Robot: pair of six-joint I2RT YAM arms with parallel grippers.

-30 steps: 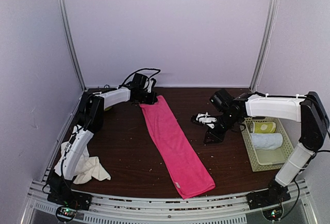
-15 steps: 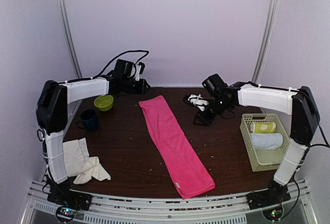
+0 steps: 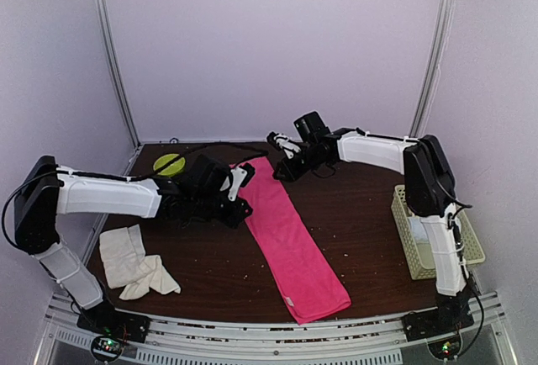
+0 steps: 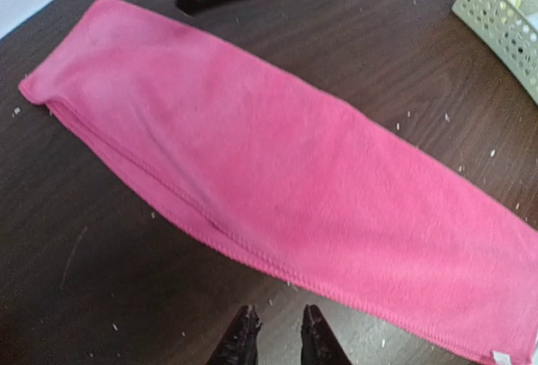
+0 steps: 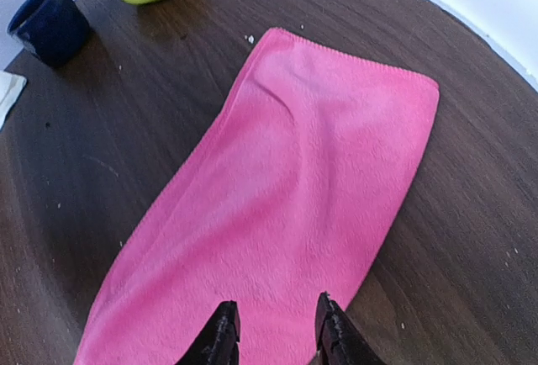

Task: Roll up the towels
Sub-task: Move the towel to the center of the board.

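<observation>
Soft, even light throughout; wrist views bend at edges.

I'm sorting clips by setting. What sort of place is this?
Likely a robot lab test booth: plain white walls, a left arm and right arm mounted at a dark table holding a pink towel.

White shells cover the left arm and right arm, with black joints and slim black end effector fingers.

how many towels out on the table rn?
2. The pink towel flat down the middle; cream towel crumpled at near left. Others may be hidden in the basket.
</observation>
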